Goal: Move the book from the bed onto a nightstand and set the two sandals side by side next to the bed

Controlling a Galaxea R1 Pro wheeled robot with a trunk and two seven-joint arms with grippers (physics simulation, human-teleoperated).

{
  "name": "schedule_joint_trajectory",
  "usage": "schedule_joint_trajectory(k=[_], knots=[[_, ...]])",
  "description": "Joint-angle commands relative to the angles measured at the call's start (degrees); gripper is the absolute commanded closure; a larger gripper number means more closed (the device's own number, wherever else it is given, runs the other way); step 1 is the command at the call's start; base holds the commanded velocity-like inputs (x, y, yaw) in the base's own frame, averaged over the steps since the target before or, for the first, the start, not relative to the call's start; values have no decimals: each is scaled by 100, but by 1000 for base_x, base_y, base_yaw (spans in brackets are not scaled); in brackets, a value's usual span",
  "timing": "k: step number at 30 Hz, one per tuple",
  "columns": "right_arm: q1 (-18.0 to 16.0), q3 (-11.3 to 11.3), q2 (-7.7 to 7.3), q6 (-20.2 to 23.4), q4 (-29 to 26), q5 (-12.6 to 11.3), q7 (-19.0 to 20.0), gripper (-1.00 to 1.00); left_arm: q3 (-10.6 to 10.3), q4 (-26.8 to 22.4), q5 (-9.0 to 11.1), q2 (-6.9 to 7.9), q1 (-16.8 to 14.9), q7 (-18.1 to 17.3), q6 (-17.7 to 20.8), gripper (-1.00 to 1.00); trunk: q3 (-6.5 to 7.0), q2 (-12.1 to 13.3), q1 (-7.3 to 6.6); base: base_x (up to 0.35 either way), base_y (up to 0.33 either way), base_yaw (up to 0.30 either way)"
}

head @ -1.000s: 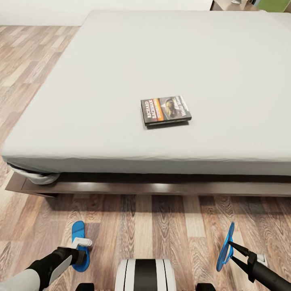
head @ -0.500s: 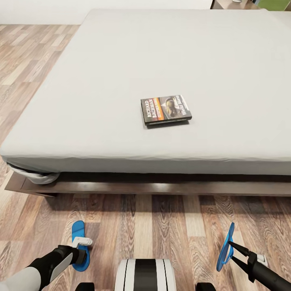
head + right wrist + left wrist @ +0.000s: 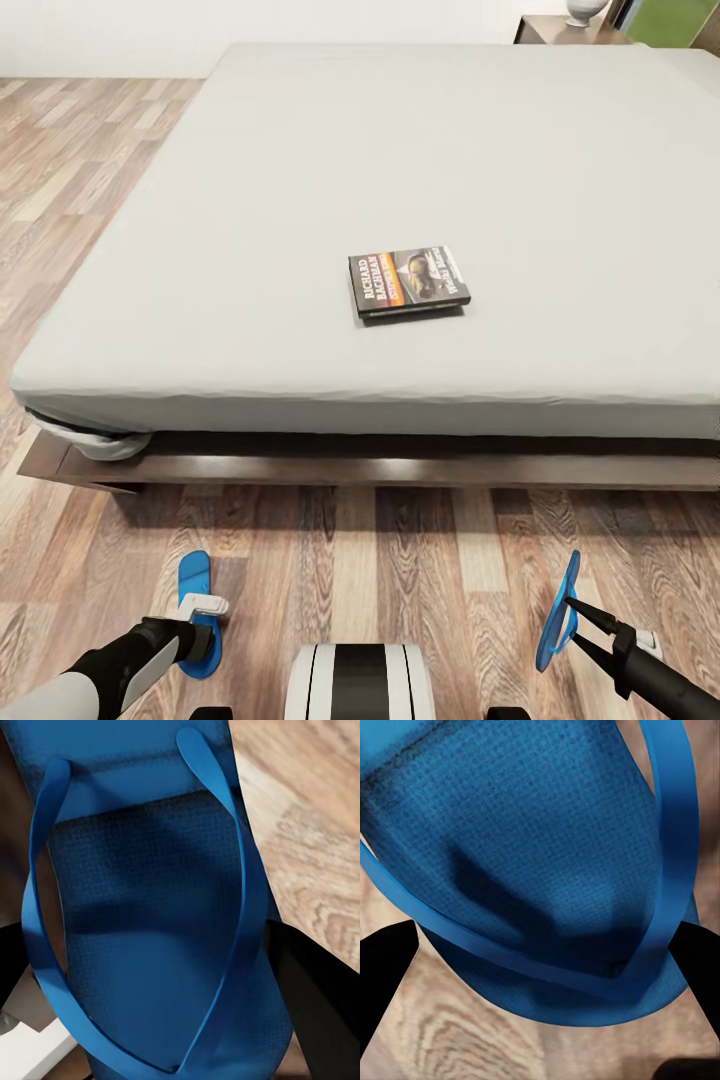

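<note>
Wood-plank floor (image 3: pixel 420 570) fills the lower frame, where the left gripper (image 3: pixel 200 640) holds one flat sandal (image 3: pixel 193 583), fingers apart, and the right gripper (image 3: pixel 572 618) clamps the other sandal (image 3: pixel 560 610) on edge.

Book (image 3: pixel 409 282) on bed (image 3: pixel 250 200); sandals (image 3: pixel 194 600) (image 3: pixel 558 612) in grippers before it.

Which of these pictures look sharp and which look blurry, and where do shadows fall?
Head view: fairly sharp, the book title readable, a thin shadow at its near edge, a dark band under the mattress on the bed frame. Left wrist view: the sandal is close and soft-edged, with a shadow across its sole. Right wrist view: the other sandal likewise, grainy.
</note>
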Motion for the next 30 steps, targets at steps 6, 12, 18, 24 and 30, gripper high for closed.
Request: schedule_joint_trajectory(k=[6,12,18,24,30], knots=[[-2,-36,5,49,0,14,12,100,-45,-19,56,7,-1,48,23,100,-3,-1,-1,0,0,0],[-2,-36,8,49,0,14,12,100,-45,-19,56,7,-2,48,23,100,-3,-1,-1,0,0,0],[-2,-36,3,49,0,13,12,100,-45,-19,56,7,-2,48,30,100,19,0,-3,0,0,0],[-2,-36,6,49,0,14,12,100,-45,-19,56,7,-2,48,32,100,152,8,-19,0,0,0],[-2,-36,4,49,0,14,12,100,-45,-19,56,7,-2,48,32,100,174,9,-22,0,0,0]])
